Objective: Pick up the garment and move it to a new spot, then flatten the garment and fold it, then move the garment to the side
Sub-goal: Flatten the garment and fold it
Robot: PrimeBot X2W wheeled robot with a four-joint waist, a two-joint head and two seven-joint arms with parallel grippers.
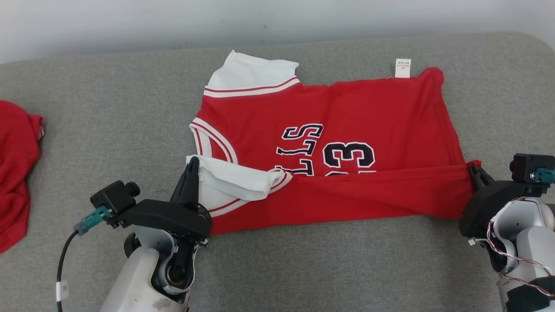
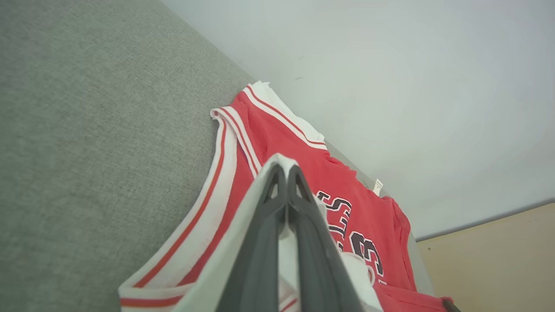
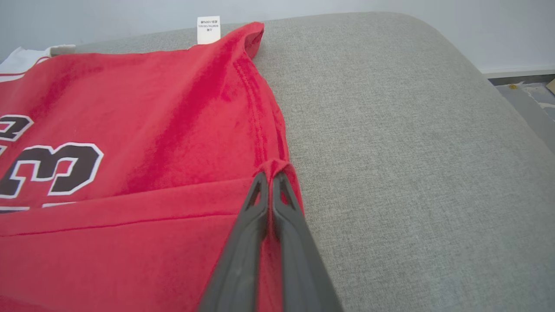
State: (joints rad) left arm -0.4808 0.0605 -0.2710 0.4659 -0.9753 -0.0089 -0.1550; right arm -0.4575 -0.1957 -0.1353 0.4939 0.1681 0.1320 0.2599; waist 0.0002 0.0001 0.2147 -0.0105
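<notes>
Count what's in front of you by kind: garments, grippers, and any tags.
Garments: 2, the red jersey and a second red garment at the left edge.
Grippers: 2, the left gripper and right gripper, each shut on the red jersey.
Tags: 1, a white label at the jersey's far edge.
Total: 5

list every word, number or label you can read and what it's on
"LLS": dark sideways letters on the red jersey; any earlier letters lie under the fold.
"3": big number beside them; a second digit is mostly covered.
White tag at the jersey's far edge: print too small to read.
White label on the left arm's cable: too small to read.
</notes>
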